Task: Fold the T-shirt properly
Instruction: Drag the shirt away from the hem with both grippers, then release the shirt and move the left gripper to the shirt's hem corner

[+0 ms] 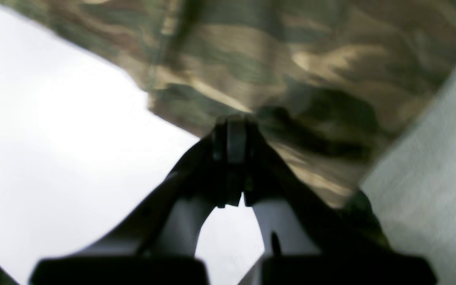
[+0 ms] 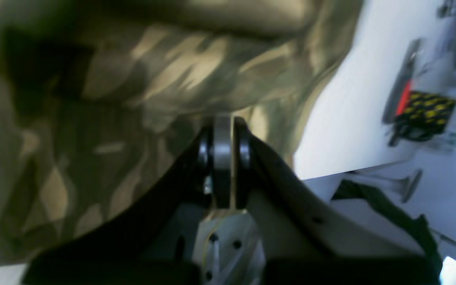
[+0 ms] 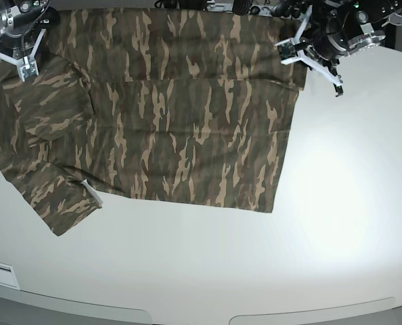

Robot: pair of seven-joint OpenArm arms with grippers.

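While the camouflage cloth T-shirt (image 3: 153, 115) of olive, brown and tan lies spread on the white table (image 3: 323, 223), both arms are above its far edge.
Left gripper (image 1: 234, 130) is pinched together, empty, in the air above the shirt's far right; right gripper (image 2: 224, 136), at the far left by the sleeve, looks closed on nothing above the cloth, though blur leaves that unsure. It reads as no fold step under way yet: next, both grippers need opening before they can take hold of the shirt.
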